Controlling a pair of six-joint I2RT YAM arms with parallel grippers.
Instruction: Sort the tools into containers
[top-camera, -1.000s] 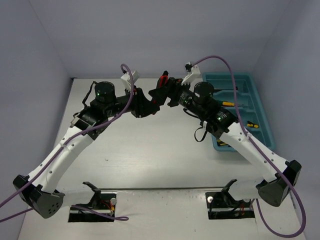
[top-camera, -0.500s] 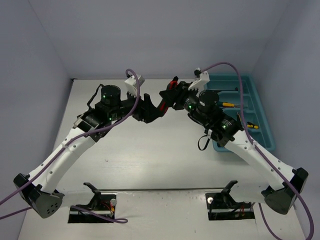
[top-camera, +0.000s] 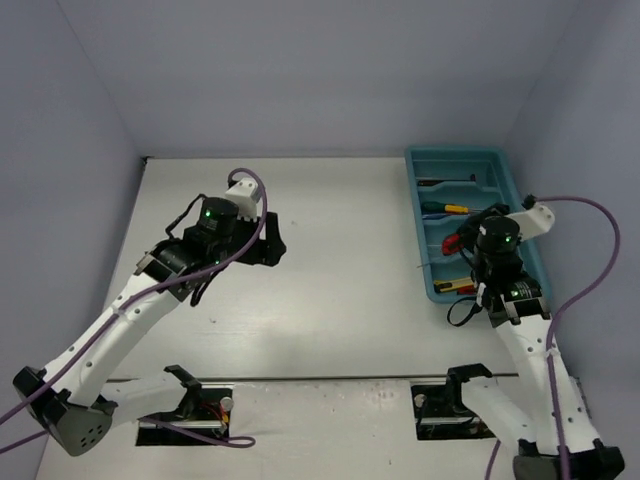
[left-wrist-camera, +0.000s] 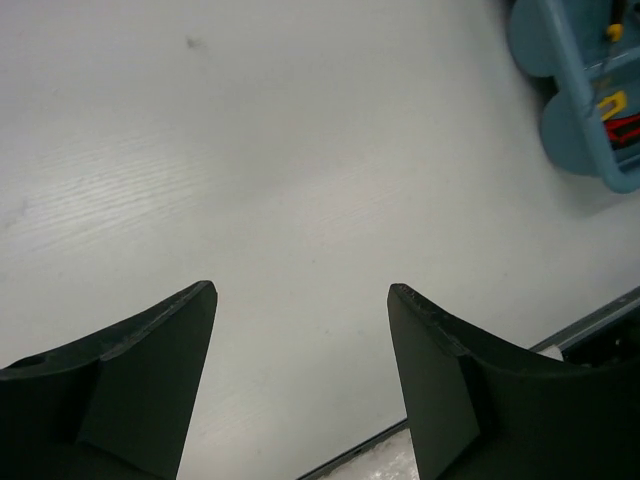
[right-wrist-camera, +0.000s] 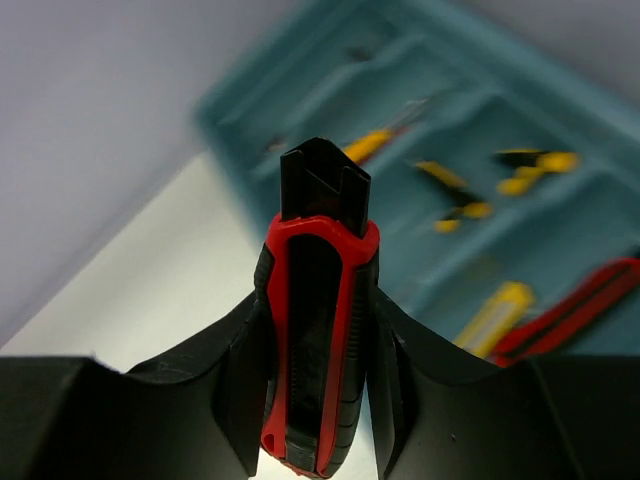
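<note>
The left gripper (left-wrist-camera: 300, 292) is held over the white table (left-wrist-camera: 250, 120) with its jaws spread and nothing between them. To the right, a red-and-black utility knife (right-wrist-camera: 318, 330) is clamped in the right gripper (top-camera: 458, 243) over the teal tray (top-camera: 415, 165), in which screwdrivers (top-camera: 441, 209) and a yellow knife (right-wrist-camera: 495, 318) are seen.

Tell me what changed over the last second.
The left tool let go of the red utility knife at mid-table and pulled back left, now open and empty. The right tool closed on the knife and carried it right, over the teal tray. The tray and its contents stayed put.
</note>
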